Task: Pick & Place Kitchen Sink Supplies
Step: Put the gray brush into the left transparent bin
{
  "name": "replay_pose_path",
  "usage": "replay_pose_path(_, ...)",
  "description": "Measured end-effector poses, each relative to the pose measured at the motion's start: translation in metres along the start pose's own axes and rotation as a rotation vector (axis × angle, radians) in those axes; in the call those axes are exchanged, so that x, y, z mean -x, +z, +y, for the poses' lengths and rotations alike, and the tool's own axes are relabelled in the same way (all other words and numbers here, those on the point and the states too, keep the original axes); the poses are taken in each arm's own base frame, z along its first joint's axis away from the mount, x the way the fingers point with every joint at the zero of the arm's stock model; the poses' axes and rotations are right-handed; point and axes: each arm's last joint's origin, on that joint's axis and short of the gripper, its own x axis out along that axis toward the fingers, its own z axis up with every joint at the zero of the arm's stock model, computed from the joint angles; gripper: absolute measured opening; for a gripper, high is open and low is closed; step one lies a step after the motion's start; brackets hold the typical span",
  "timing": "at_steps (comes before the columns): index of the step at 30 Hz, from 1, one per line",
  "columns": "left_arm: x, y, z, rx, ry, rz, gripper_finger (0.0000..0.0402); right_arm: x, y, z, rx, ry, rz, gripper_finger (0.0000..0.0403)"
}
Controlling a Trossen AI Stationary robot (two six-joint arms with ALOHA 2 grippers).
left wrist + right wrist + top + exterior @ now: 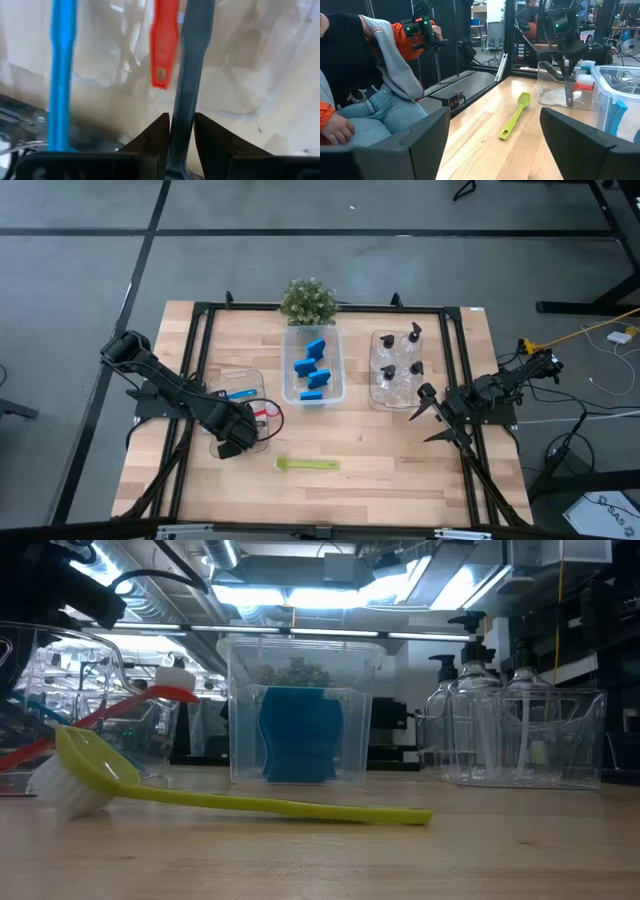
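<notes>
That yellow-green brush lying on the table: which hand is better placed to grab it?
Probably the right hand: it's open and empty. The left hand is nearer the yellow-green brush but grips the grey brush.

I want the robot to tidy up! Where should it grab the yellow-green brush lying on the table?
Probably on the thin middle of the handle of the yellow-green brush, coming straight down from above. It lies flat on the table, apart from the bins, its bristle head at one end.

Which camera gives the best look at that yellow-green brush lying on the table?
The low view: the yellow-green brush lies right in front, white bristles and whole handle plain. The high view shows it small on bare wood, near the table's front edge. The right wrist view shows it farther off. The left wrist view misses it.
</notes>
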Motion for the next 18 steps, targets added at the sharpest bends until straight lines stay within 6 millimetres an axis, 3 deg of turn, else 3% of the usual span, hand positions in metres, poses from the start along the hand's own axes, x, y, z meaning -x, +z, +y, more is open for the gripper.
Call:
replay_pose_path(7,0.013,0.004,-0.006,-0.022,-0.078,-0.003,0.0083,0.0,0.0,0.0,0.002,0.0,0.0,0.0308)
replay_pose_path(18,0.023,0.008,-0.007,-0.029,-0.035,-0.099,0.0084,0.0,0.0,0.0,0.002,0.0,0.0,0.0308)
